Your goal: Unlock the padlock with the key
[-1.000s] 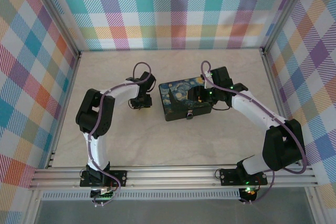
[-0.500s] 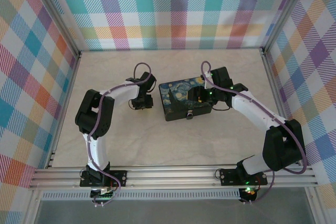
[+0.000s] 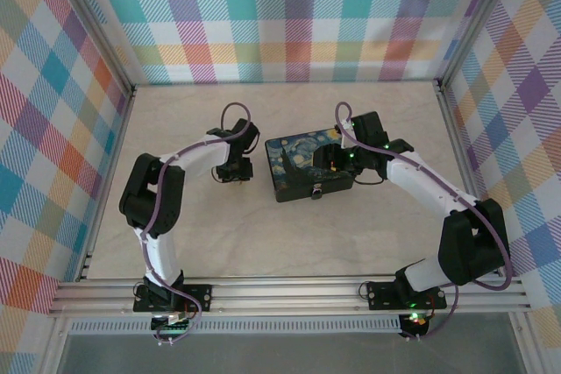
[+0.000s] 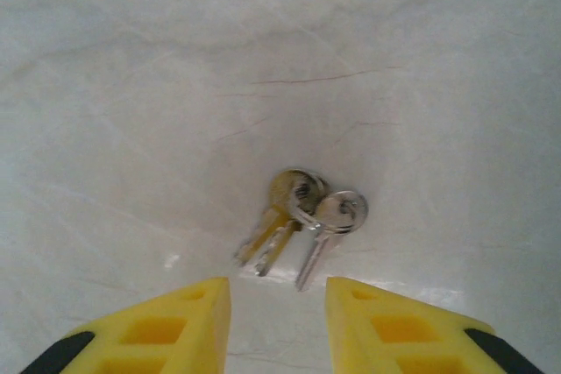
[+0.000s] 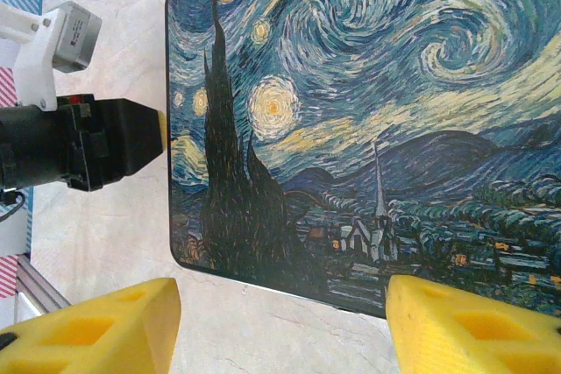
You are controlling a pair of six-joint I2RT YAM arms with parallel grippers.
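Key (image 4: 326,232) flat, just beyond parted left fingers (image 4: 175,328).

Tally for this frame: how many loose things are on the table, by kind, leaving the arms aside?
painted tin: 1
padlock: 1
key bunch: 1
Total: 3

The key (image 4: 326,232) lies left of the tin (image 3: 294,168), the padlock (image 3: 316,191) at its near edge.

No legible text, labels or numbers anywhere
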